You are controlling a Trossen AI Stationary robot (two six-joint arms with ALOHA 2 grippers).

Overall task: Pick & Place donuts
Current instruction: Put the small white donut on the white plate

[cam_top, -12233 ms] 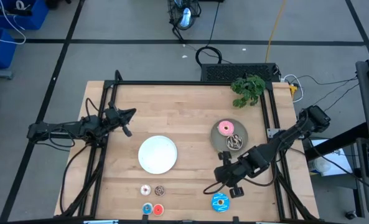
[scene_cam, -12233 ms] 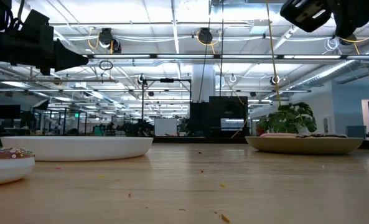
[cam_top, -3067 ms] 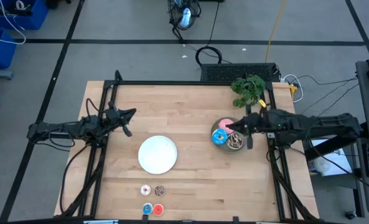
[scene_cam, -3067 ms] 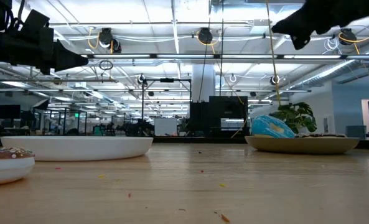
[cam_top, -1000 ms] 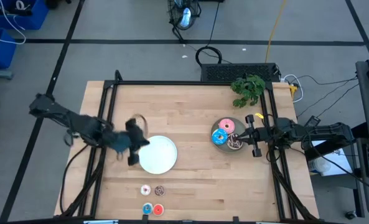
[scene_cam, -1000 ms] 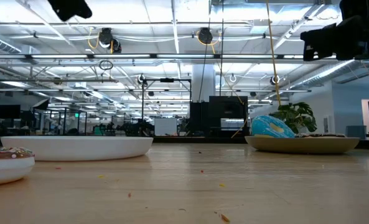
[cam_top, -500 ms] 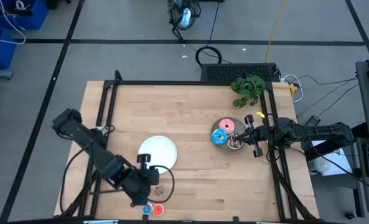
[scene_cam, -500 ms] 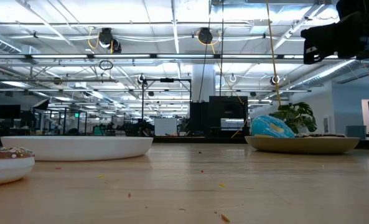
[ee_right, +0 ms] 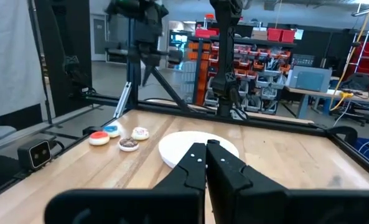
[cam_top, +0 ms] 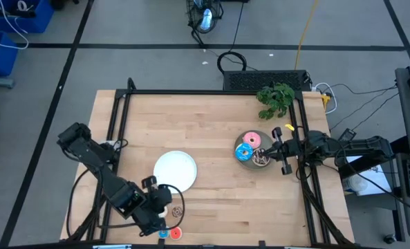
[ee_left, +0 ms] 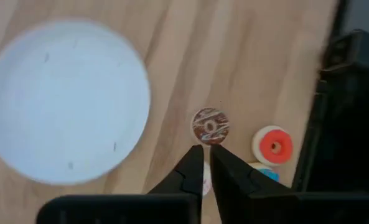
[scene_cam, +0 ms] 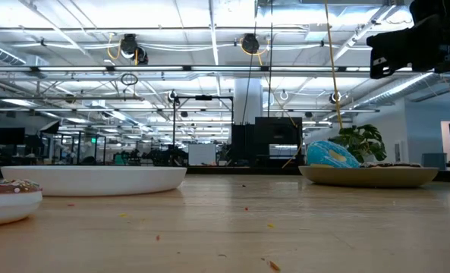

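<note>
Donuts sit in two groups on the table (cam_top: 211, 124). Three larger ones lie on the grey plate (cam_top: 265, 149) at right: pink donut (cam_top: 253, 140), blue donut (cam_top: 244, 153), brown donut (cam_top: 261, 159). Low view shows the blue one propped up on that plate's rim. Four tiny ones sit near the table's front edge, just in front of the white plate (cam_top: 175, 171): tiny brown donut (ee_left: 210, 125), tiny red donut (ee_left: 273, 145), tiny blue donut (ee_left: 268, 175), and whitish-pink tiny donut (ee_left: 206, 178), partly hidden behind the fingers. Left gripper (ee_left: 206, 169) hovers over the tiny group, fingers pressed together, grasping nothing. Right gripper (cam_top: 274, 149) waits at the right edge of the grey plate, fingers clenched and empty. Green plant (cam_top: 275, 99) stands at the far right corner.
</note>
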